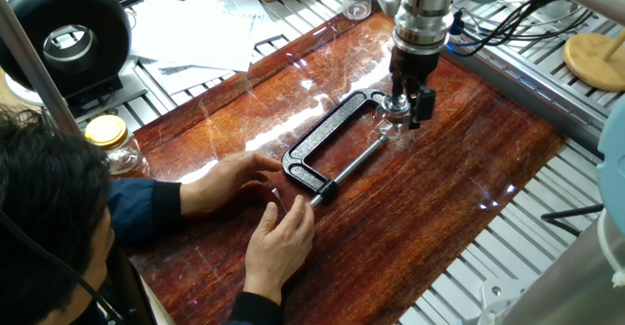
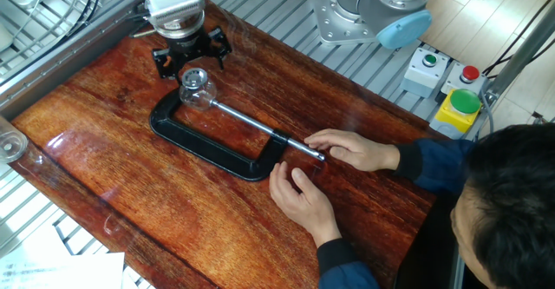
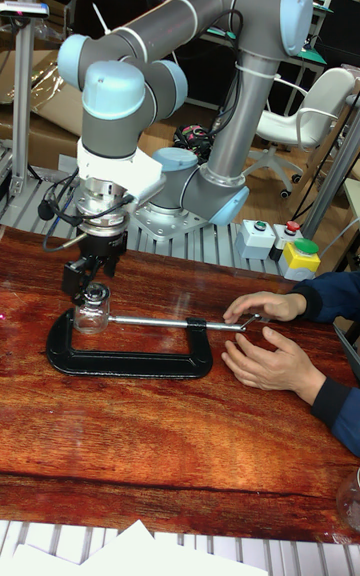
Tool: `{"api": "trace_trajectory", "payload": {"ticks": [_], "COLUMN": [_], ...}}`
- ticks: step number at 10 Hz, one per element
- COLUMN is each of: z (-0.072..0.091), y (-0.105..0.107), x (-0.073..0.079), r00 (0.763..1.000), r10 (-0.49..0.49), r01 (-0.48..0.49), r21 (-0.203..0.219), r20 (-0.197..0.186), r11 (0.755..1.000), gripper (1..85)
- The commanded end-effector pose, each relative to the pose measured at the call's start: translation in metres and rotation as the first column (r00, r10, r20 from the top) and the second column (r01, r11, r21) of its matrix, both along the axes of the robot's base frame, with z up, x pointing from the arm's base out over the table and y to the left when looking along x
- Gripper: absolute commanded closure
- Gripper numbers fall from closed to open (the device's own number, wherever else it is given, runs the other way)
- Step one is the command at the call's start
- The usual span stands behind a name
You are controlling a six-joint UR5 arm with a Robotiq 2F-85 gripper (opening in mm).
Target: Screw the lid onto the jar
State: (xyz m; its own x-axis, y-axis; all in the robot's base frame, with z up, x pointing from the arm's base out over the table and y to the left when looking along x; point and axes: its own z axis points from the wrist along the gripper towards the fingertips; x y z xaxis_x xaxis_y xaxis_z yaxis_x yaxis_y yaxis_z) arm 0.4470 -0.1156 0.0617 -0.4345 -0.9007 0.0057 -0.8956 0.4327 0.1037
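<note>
— Reddish wooden tabletop (image 2: 130,167), aluminium framing all round it: what sits at the centre?

— A black C-clamp (image 2: 204,141) lying flat, its screw rod pressing the small clear jar (image 2: 199,91) against the clamp's closed end. The silvery lid (image 2: 193,79) sits on top of the jar.

— And the robot?

— The gripper (image 2: 189,53) hangs over the jar's far side in the other fixed view; its dark fingers (image 2: 164,62) stand spread to either side, with nothing between them. From the tall fixed view the gripper (image 3: 91,279) sits just above the lid (image 3: 95,293) and jar (image 3: 93,313); whether it touches the lid cannot be told.

— Anyone else at the table?

— A person in dark blue sleeves, one hand (image 2: 351,152) on the clamp's screw handle, the other hand (image 2: 303,199) resting on the wood beside it. A second glass jar with a yellow lid (image 1: 109,142) stands at the edge of the wood, near the person's shoulder.
</note>
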Motion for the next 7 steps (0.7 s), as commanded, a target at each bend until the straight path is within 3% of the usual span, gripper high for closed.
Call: {"api": "trace_trajectory", "payload": {"ticks": [1, 5, 7], "z": [0.007, 0.006, 0.006], "y": [0.001, -0.001, -0.004], "x": [0.012, 0.021, 0.027], "r00": [0.988, 0.980, 0.962], "r10": [0.149, 0.183, 0.255], "r01": [-0.149, -0.183, -0.254], "r21": [0.002, -0.011, -0.027], "r20": [0.040, 0.074, 0.098], "r11": [0.989, 0.983, 0.967], "gripper": [0.7, 0.7, 0.7]}}
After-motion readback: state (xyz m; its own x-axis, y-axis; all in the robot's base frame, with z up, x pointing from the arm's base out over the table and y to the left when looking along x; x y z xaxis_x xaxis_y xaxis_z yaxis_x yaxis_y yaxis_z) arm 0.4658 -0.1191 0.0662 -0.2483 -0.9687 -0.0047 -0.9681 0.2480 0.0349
